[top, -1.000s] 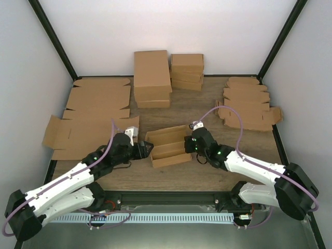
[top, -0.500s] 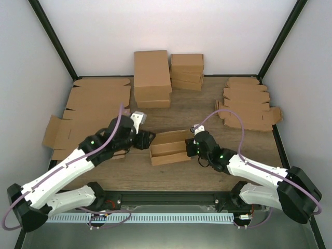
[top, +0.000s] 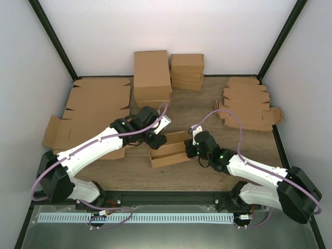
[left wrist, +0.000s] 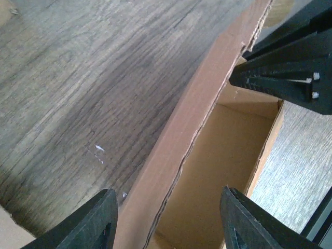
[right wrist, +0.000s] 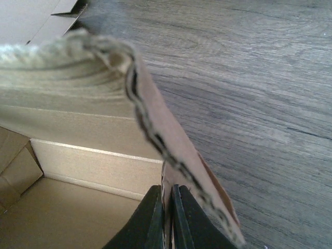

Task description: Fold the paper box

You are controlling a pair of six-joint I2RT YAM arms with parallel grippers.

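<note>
The paper box (top: 168, 149) lies half-formed and open-topped at the table's middle. My left gripper (top: 157, 136) hangs over its far left corner. In the left wrist view it is open (left wrist: 168, 220), its fingers straddling the box's long wall (left wrist: 197, 119) without touching it, one over the wood and one over the box floor. My right gripper (top: 191, 148) is at the box's right end. The right wrist view shows it shut (right wrist: 167, 212) on the thin edge of an upright cardboard wall, with the box interior (right wrist: 78, 207) to its left and a flap (right wrist: 171, 140) curling over it.
Two stacks of closed brown boxes (top: 152, 78) (top: 187, 71) stand at the back. Large flat cardboard sheets (top: 93, 111) cover the left side, and a pile of small flat die-cuts (top: 248, 104) sits at the back right. The right gripper's black body (left wrist: 290, 72) shows in the left wrist view.
My left arm has swung from the box's left end up and rightward to its far wall. The box has shifted slightly. The right gripper has kept its hold.
</note>
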